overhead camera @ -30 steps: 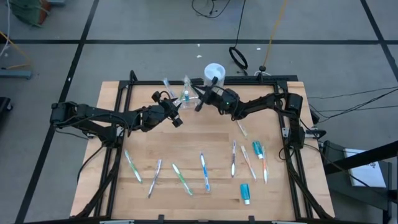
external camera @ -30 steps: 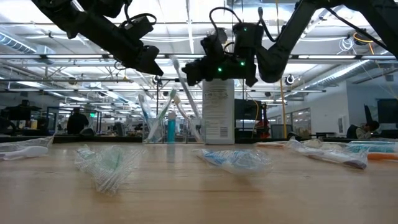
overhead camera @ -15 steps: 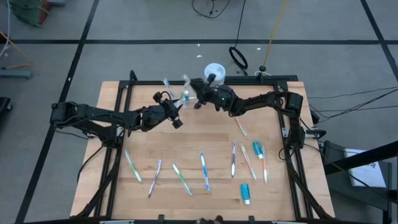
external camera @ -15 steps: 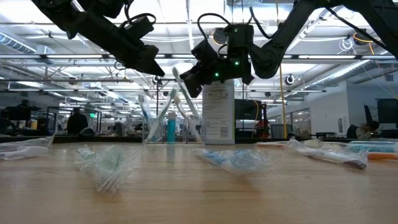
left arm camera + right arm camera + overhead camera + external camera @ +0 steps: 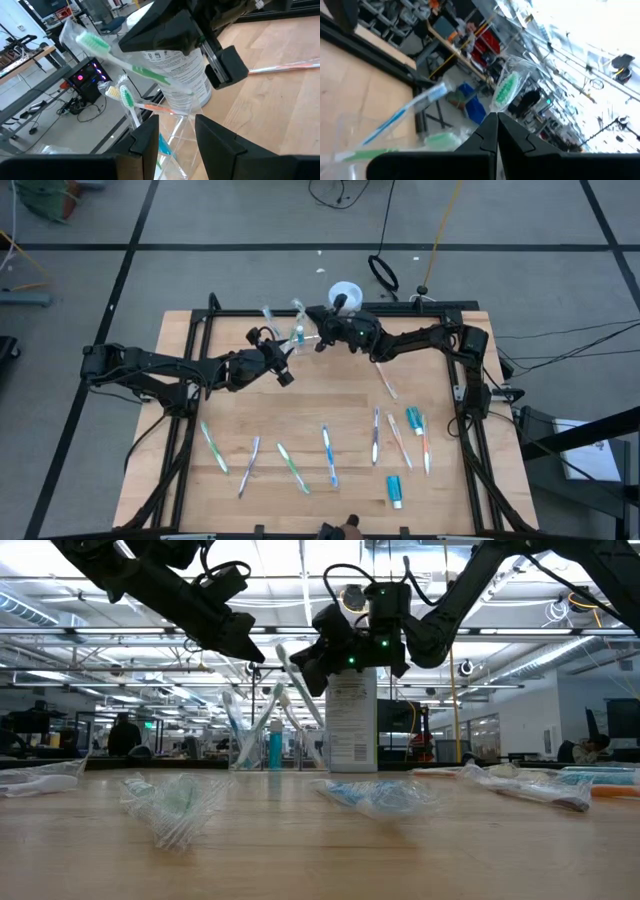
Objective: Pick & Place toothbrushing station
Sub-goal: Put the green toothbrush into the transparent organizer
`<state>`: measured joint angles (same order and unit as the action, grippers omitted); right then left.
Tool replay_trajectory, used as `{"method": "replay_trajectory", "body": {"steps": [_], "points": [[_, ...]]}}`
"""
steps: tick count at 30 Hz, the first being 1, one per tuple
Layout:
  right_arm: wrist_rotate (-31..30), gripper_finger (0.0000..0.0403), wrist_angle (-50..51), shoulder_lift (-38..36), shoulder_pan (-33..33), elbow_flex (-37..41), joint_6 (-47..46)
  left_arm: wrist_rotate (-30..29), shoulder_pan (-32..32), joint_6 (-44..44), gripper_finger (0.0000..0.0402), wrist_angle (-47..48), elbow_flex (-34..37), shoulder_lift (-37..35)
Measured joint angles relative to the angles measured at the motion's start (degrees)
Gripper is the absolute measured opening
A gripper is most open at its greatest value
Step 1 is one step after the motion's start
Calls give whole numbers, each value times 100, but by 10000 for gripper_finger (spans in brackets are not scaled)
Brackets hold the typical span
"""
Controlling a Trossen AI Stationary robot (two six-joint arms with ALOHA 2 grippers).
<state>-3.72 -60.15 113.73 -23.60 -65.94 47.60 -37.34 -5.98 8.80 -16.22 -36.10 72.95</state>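
Observation:
The toothbrushing station, a clear holder with several brushes standing in it, rests on its base at the table's far edge. My right gripper hovers just right of it, shut on a wrapped green-bristled toothbrush. That brush also shows in the left wrist view. My left gripper hangs open on the near side of the station, above the table. Its fingers frame the holder without touching it. My right gripper pinches the wrapped toothbrush between its two shut fingers, on the wrapper just behind the bristle head. The head sticks out past the fingertips, and the handle trails back under the gripper. The brush is lifted clear of the table, slanting above the station.
A white lidded tub stands just right of the station at the far edge. Several wrapped toothbrushes and toothpaste tubes lie in a row across the near half. Black frame rails run along the sides.
My right gripper has rolled about its own pointing line and crept a little toward the far edge and the station. The held toothbrush has turned with it. My left gripper has stayed where it was.

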Motion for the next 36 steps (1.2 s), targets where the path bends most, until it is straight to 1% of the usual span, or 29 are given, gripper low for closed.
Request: {"method": "replay_trajectory", "body": {"steps": [4,8,13,21,23,26,29,32,34,36], "points": [[261,0,57,2,-76,-37,-11,0,0,60,134,-41,0,0],[226,0,123,0,-83,-127,-55,-2,0,83,134,-44,0,0],[230,0,446,2,-118,-263,180,-4,0,191,134,-51,0,0],[229,0,1573,0,-82,-331,449,-9,0,203,134,-55,0,0],[156,0,1637,0,-38,-269,442,-9,0,201,134,-55,0,0],[-394,0,1575,0,92,-204,452,-9,0,201,134,-55,0,1],[-1247,0,1510,0,256,-198,417,-13,-2,199,134,-55,0,2],[-2223,0,1589,0,439,-198,345,-17,-20,192,134,-48,0,1],[-2780,0,1651,0,558,-198,149,-5,-51,123,134,24,-1,0],[-3121,0,1710,0,645,-198,-154,118,-101,43,134,254,-2,0]]}}
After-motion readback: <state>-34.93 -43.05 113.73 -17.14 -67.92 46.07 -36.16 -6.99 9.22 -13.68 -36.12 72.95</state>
